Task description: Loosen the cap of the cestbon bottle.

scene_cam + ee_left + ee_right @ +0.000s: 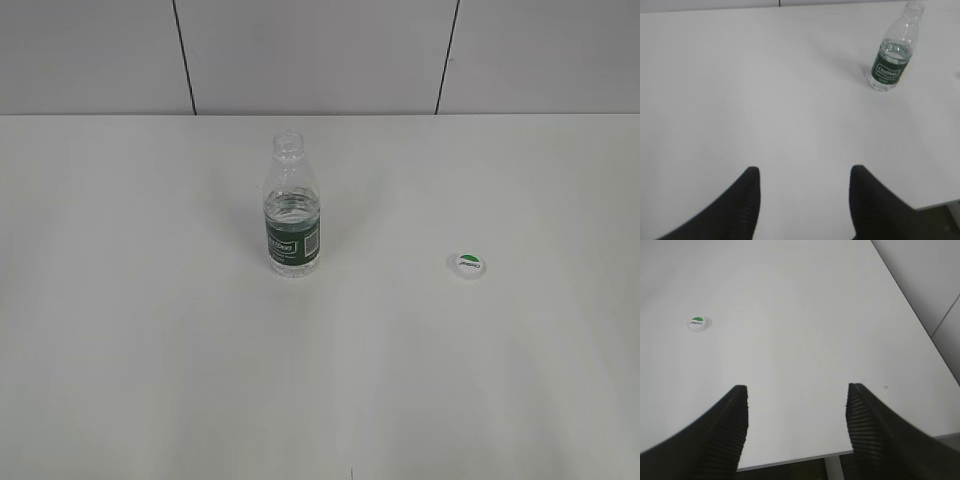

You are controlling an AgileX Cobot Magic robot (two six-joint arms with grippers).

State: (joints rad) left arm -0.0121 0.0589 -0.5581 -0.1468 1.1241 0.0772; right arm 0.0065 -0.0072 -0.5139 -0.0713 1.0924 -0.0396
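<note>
While the cap [468, 264] lies flat on the white table [150, 350], green mark facing up, we see that it is already off the cestbon bottle [291, 205] and well apart from it, off to the bottle's right in the exterior view. We find the bottle standing upright near the middle of the table, its neck open, clear water reaching into the upper body and the dark green label band wrapping its lower half. Behind the table we see a pale wall [320, 50] with 2 dark vertical seams.

From the left wrist view we look past the left gripper [805, 172], whose 2 dark fingers stand spread apart with only bare tabletop between them; the bottle sits far ahead and to the upper right, untouched. From the right wrist view we see the right gripper [797, 390] spread wide too, gripping nothing, hanging above the table's near edge. Its view shows the cap far ahead at the upper left, clear of both fingers.
</note>
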